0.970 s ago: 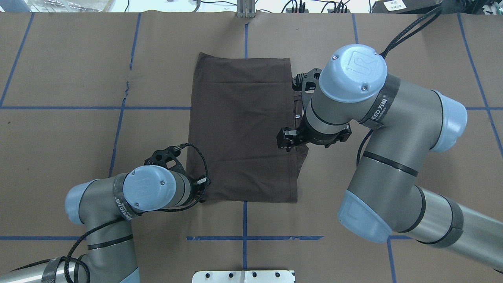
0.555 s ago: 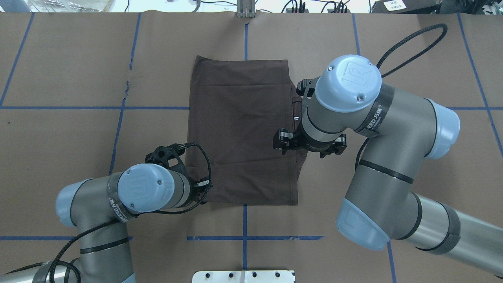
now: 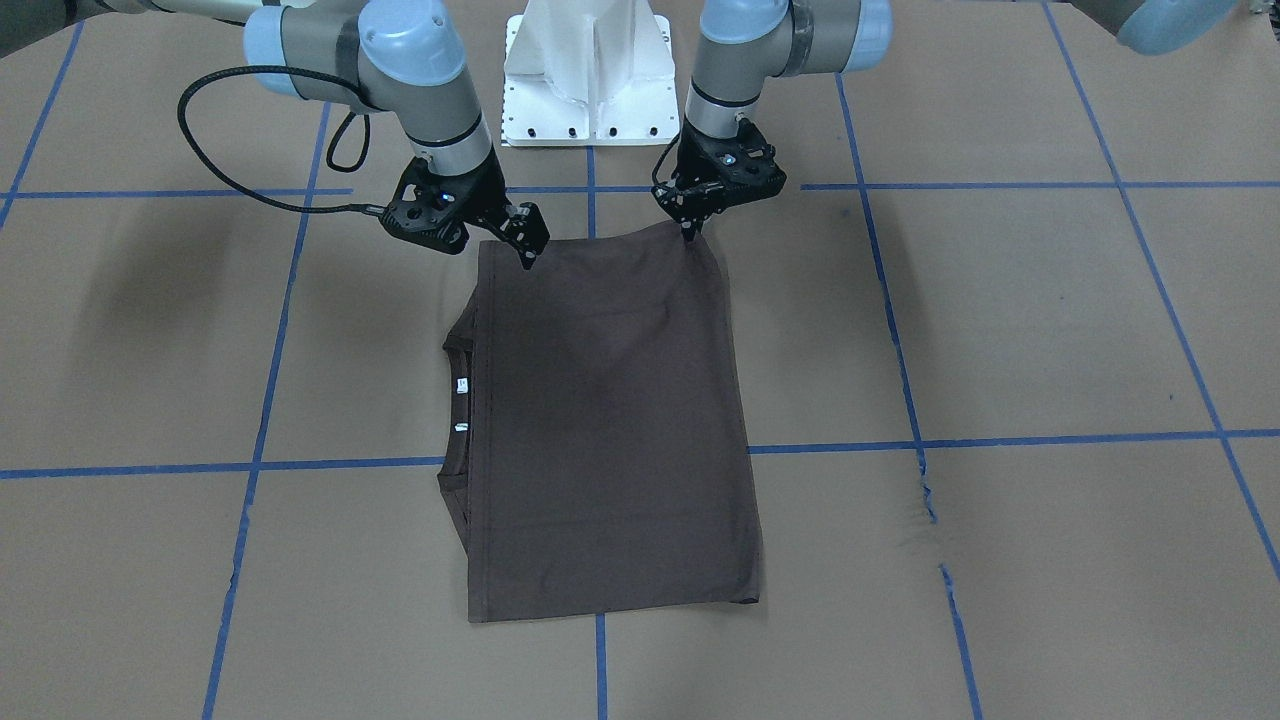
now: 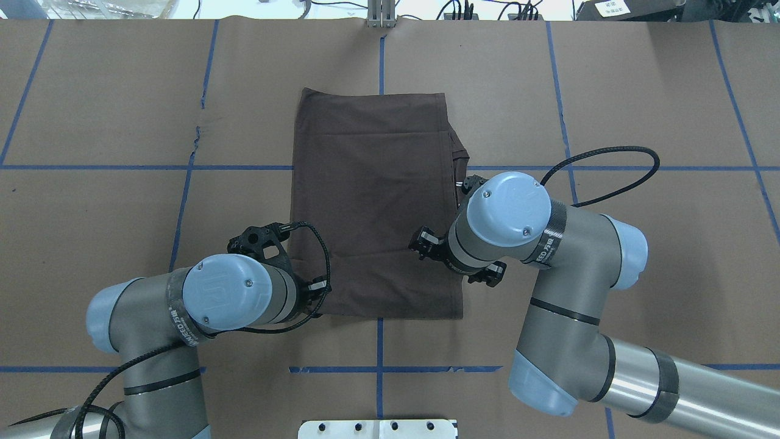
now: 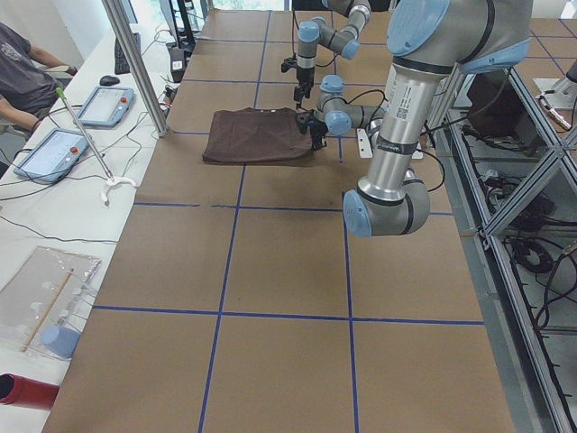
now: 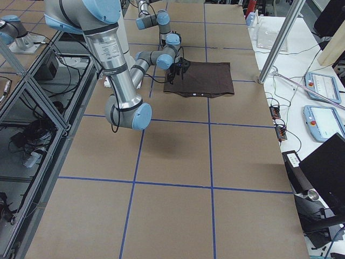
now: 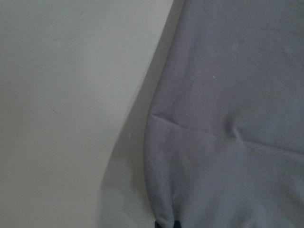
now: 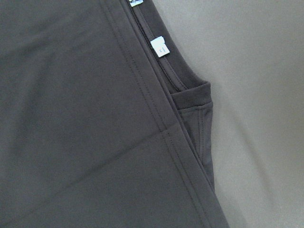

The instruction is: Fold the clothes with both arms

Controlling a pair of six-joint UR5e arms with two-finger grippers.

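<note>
The dark brown T-shirt [image 4: 372, 207] lies folded into a long rectangle on the brown paper. It also shows in the front view [image 3: 600, 420]. Its collar [image 8: 173, 80] and white tags [image 3: 461, 385] sit at the edge on my right arm's side. My left gripper [image 3: 689, 234] is shut on the shirt's near corner. Its fingertips [image 7: 165, 223] pinch the fabric, which is slightly raised there. My right gripper [image 3: 526, 252] hovers over the other near corner and looks open. No fingers show in the right wrist view.
The white pedestal base [image 3: 590, 70] stands just behind the shirt's near edge. Blue tape lines cross the paper, with a gap in the tape. In the left side view, a metal post [image 5: 135, 63] and tablets [image 5: 99, 104] stand beyond the table's far side.
My right arm has moved along the shirt's collar-side edge toward me, from beside the collar to near the near corner. My left arm shifted slightly, still at its corner.
</note>
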